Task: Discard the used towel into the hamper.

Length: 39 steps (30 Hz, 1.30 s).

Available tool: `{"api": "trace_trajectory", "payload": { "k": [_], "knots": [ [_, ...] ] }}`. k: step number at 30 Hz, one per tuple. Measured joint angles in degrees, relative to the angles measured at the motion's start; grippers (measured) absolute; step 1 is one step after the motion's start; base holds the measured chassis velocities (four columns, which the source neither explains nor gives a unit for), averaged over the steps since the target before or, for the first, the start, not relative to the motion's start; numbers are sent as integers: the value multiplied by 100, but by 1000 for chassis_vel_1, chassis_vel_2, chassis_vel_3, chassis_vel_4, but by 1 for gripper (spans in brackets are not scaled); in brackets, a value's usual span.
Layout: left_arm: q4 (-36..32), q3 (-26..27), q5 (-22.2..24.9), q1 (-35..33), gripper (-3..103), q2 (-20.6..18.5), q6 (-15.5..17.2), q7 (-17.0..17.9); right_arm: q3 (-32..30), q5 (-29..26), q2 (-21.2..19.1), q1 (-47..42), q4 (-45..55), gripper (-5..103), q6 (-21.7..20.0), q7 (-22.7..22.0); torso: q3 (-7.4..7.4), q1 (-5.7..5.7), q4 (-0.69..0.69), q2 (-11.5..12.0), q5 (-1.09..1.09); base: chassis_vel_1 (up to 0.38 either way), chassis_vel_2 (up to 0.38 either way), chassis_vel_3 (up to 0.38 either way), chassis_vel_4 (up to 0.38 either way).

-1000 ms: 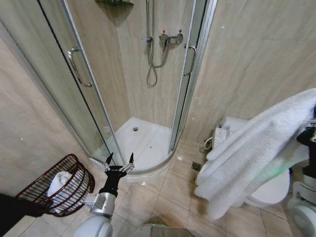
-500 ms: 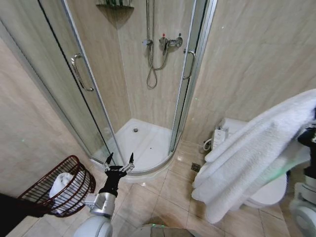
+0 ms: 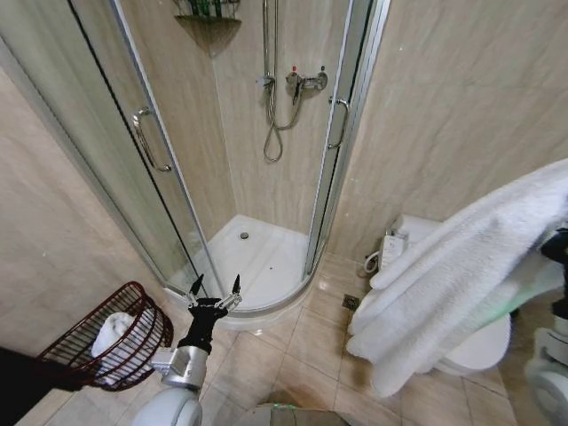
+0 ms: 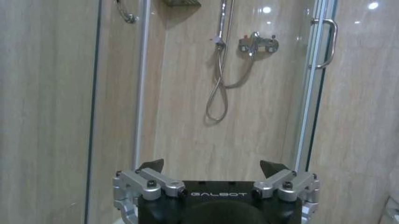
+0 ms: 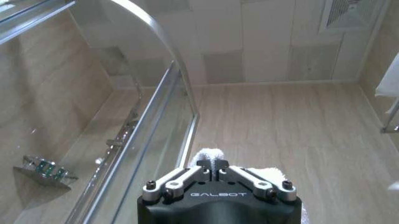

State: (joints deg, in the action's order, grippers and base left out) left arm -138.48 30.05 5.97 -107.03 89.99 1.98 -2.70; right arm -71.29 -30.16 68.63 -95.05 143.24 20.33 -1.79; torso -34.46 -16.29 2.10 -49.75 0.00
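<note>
White terry cloth, thick and limp, was the used towel point(image 3: 453, 284), hanging in heavy folds from the right gripper point(image 5: 217, 173) high at the robot's right, above the toilet point(image 3: 484, 342). The fingers were pinched closed on a bunched tuft of it. It looked soft, fairly light, unlikely to slip from a pinch, though the long drape would probably swing and trail. The hamper point(image 3: 75, 351), already holding another white towel, sat on the floor tiles point(image 3: 302, 355) at the far left, well apart. The left gripper point(image 3: 214, 288) waited low by the shower tray point(image 3: 262, 257), fingers spread wide and empty.
</note>
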Motion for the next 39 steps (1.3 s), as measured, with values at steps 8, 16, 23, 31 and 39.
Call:
{"api": "trace_trajectory", "payload": {
  "k": [8, 16, 23, 31, 39],
  "knots": [
    [0, 0, 0, 0, 100, 0, 0, 0, -78, -24, 14, -48, 0, 2, 40, 16, -112, -82, 0, -194, 0, 0, 0, 0, 0],
    [0, 0, 0, 0, 100, 0, 0, 0, 20, -19, 11, -2, 0, 2, 28, 27, -244, -181, 0, -425, 0, 0, 0, 0, 0],
    [0, 0, 0, 0, 100, 0, 0, 0, 43, -23, 44, 52, 0, 2, 28, 35, -350, -276, 0, -627, 0, 0, 0, 0, 0],
    [0, 0, 0, 0, 100, 0, 0, 0, 113, -21, 6, 64, 0, 2, -1, 32, -483, -373, 0, -854, 0, 0, 0, 0, 0],
    [0, 0, 0, 0, 100, 0, 0, 0, 100, -29, 25, 10, 0, 2, -3, 24, -598, -474, 0, -1073, 0, 0, 0, 0, 0]
  ]
}}
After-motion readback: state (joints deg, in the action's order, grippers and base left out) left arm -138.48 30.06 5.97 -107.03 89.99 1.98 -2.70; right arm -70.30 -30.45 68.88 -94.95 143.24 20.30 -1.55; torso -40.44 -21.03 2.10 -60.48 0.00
